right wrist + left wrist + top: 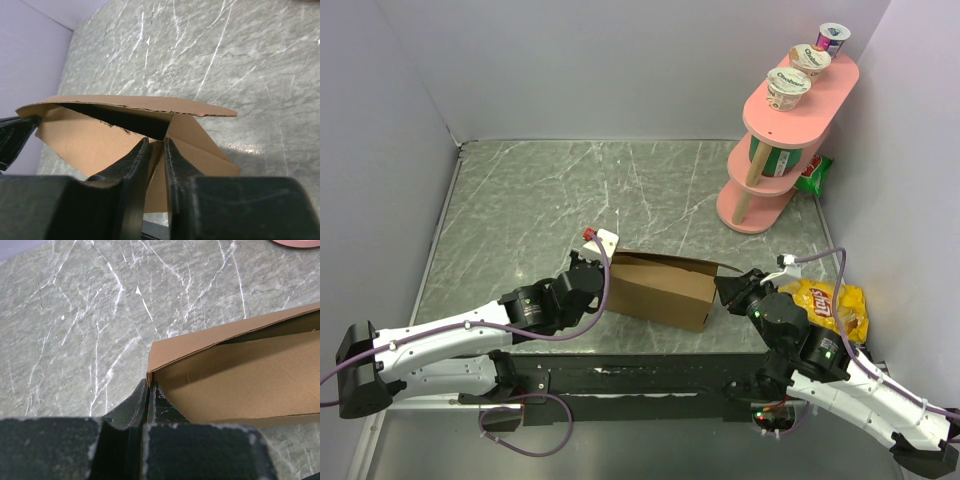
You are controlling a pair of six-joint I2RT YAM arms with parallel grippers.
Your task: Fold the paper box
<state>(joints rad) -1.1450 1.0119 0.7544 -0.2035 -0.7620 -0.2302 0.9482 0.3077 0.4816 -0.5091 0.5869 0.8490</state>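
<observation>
The paper box (665, 288) is plain brown cardboard, partly folded, standing near the table's front edge between my two arms. My left gripper (597, 272) is shut on the box's left end wall; in the left wrist view its gripper (148, 387) pinches the corner edge of the box (235, 385). My right gripper (723, 290) is closing on the right end of the box; in the right wrist view its fingers are around a cardboard panel of the box (90, 140) under an overhanging flap.
A pink tiered shelf (783, 150) with yogurt cups (788, 88) stands at the back right. A yellow chip bag (835, 305) lies beside my right arm. A green packet (814, 175) lies behind the shelf. Grey walls enclose the marble table (570, 200).
</observation>
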